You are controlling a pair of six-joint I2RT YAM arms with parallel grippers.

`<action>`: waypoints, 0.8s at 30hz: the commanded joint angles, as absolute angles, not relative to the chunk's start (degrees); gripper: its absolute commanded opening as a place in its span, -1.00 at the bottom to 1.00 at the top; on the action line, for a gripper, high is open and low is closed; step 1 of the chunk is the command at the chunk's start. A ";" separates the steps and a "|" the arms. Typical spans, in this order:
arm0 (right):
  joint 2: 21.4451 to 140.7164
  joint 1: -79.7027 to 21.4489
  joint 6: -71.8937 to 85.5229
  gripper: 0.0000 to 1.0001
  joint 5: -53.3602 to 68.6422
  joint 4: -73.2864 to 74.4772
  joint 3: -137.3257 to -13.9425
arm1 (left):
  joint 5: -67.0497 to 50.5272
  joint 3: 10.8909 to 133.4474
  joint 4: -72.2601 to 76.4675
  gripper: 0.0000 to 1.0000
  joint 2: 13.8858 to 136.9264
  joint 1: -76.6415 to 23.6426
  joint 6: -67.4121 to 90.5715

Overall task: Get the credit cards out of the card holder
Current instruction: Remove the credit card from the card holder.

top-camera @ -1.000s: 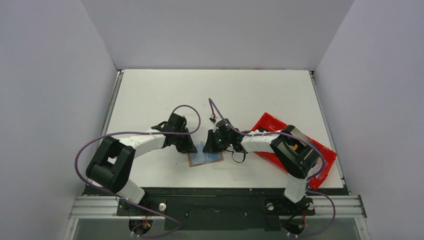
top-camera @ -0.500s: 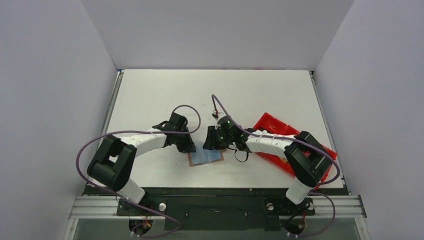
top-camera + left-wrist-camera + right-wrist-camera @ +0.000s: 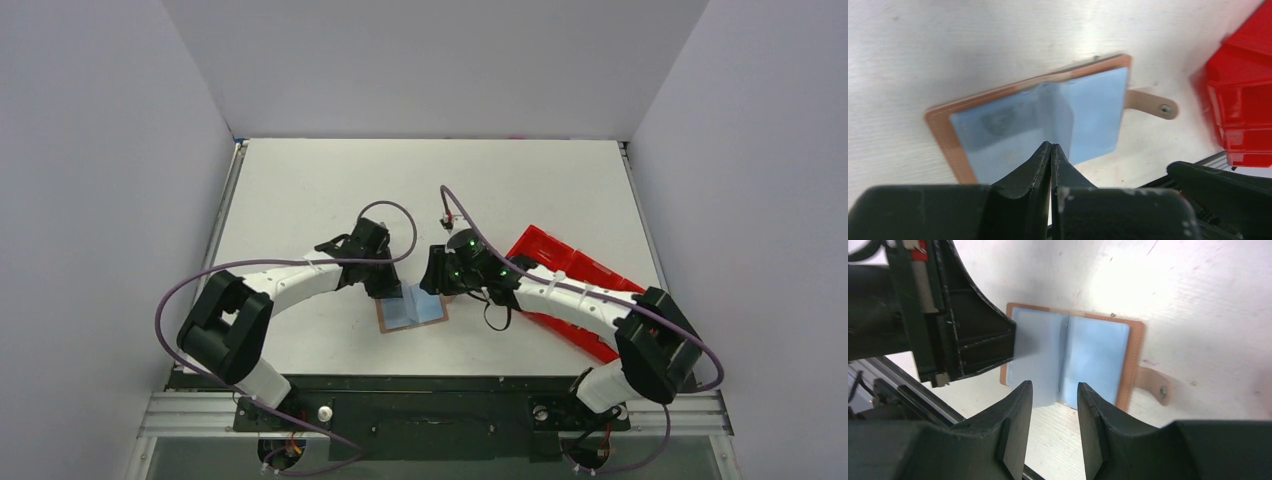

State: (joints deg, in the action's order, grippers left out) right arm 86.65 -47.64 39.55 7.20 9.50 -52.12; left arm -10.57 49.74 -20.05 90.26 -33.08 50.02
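top view, layout: card holder [image 3: 412,313] lies open and flat on the table [image 3: 320,190], between the two arms. The red tray [image 3: 535,248] sits off to its right, apart from it.
top view, tools: left gripper [image 3: 393,292] is down at the middle of the holder's far edge and right gripper [image 3: 433,284] is raised close beside it. Jaw state is unreadable from here.
left wrist, tool: left gripper [image 3: 1051,146] has its jaws pressed together, tips at the near edge of the blue inner panels by the centre fold.
left wrist, holder: card holder [image 3: 993,125] is blue side up, with the strap tab [image 3: 1153,104] pointing at the red tray [image 3: 1243,100].
right wrist, tool: right gripper [image 3: 1053,388] has its jaws apart with nothing clamped, hovering well above the holder.
right wrist, extra: a blue leaf [image 3: 1035,360] is raised off the card holder [image 3: 1098,360], with the left gripper [image 3: 1010,342] at its outer edge. Probably pinched, but the blur means I can't confirm.
right wrist, tab: strap tab [image 3: 1153,386] curls up off the table.
step: opening up a sleeve. No cards are out and no card face is visible.
next: left holds the leaf steady while right closes on a card edge and slides it out along the sleeve.
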 commanded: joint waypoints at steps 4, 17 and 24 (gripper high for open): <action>77.14 -44.34 40.13 -0.29 1.90 10.91 -49.94 | -9.79 56.77 -19.67 -1.00 92.84 -36.87 49.33; 74.87 -43.52 40.51 -0.28 2.21 11.38 -46.72 | -12.68 58.39 -13.70 -1.00 102.34 -39.31 51.42; 78.20 -44.43 40.74 -0.27 4.10 10.51 -48.24 | -10.97 58.28 -16.19 -1.00 97.47 -38.96 50.66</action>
